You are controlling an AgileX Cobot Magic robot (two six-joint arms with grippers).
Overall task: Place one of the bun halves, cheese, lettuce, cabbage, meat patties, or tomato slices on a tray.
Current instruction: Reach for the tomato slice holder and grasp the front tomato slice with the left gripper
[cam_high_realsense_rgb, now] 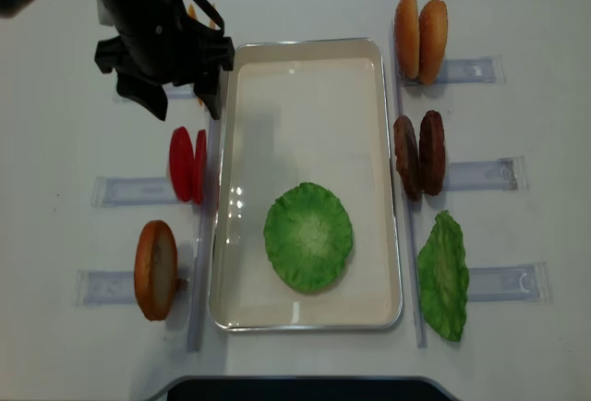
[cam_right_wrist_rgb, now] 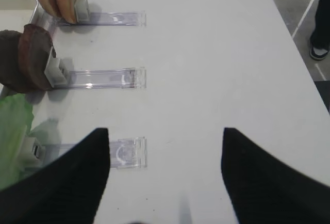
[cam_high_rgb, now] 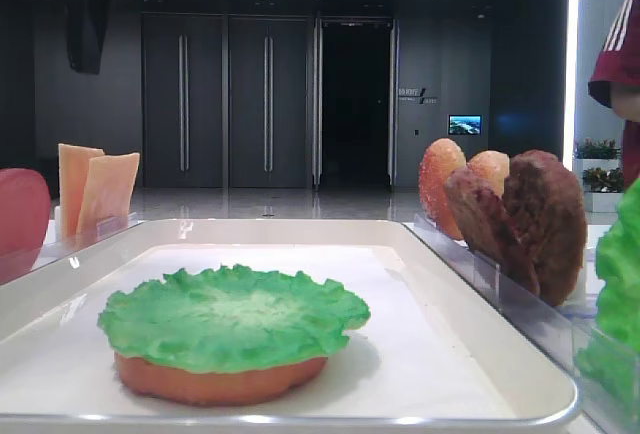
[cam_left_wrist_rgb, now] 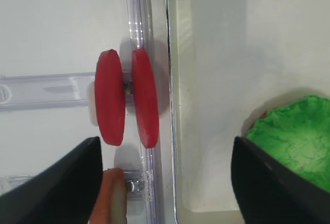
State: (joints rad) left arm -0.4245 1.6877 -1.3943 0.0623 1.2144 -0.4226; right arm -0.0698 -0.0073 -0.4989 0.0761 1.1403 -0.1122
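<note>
Your left gripper [cam_high_realsense_rgb: 175, 96] is hovering wide open, empty, with the tomato slices [cam_high_realsense_rgb: 187, 164] just below it and the tray [cam_high_realsense_rgb: 305, 54] beside it; right gripper [cam_right_wrist_rgb: 165, 175] is probably open too.

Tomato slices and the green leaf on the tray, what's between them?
Overhead, only the tray's raised left rim and bare white floor lie between the tomato slices and the green leaf.

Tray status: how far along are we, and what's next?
Done: a bun half lies on the tray with lettuce on top. In hand: nothing; the left gripper hangs open above the tomato slices, the right gripper is open and empty. Left: tomatoes, patties and cheese stand in their holders.
</note>
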